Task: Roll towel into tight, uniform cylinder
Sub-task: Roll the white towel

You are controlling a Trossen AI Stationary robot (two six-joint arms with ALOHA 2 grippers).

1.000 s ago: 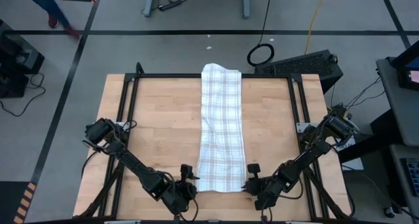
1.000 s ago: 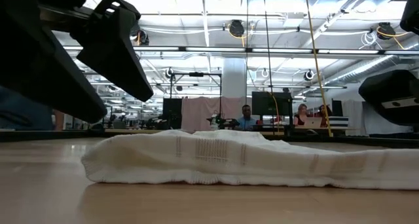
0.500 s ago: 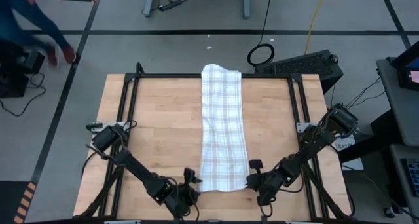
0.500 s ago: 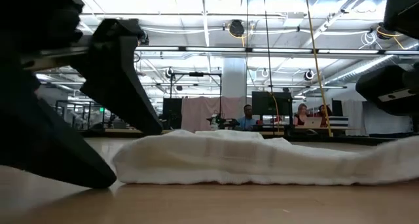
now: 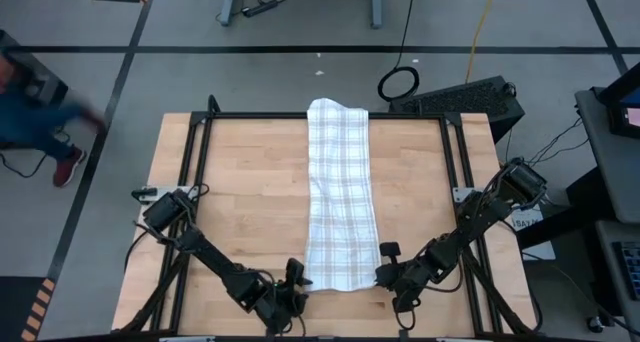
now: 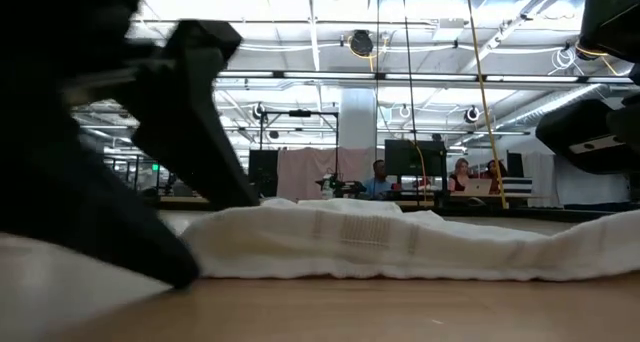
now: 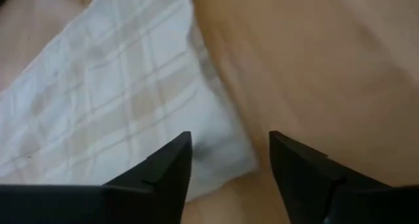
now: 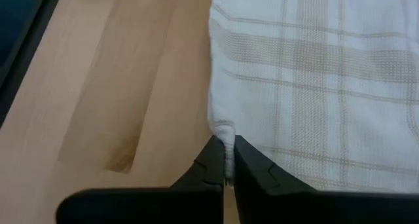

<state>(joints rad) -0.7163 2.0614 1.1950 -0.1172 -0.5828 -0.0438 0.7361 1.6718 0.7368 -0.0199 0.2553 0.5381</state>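
The towel [image 5: 337, 197] lies as a long checked strip down the middle of the wooden worktop [image 5: 240, 202], its far end reaching the far edge. The left hand [image 5: 297, 282] sits at the towel's near left corner, the right hand [image 5: 386, 265] at the near right corner. A person's leg [image 5: 45, 132] shows on the floor at left.

Robotics lab or open workshop hall. Wooden table [image 5: 250, 202] in a black metal frame, standing on a grey concrete floor [image 5: 300, 22] marked with black tape lines. Cables and a black keyboard-like unit [image 5: 462, 98] lie on the floor just beyond the table's far edge. Beyond the table, the low view shows a big open room: exposed ceiling with strip lights and ducts [image 6: 360, 44], monitors [image 6: 408, 158], people seated at desks [image 6: 377, 179]. A person [image 5: 40, 132] walks past the table's left side.
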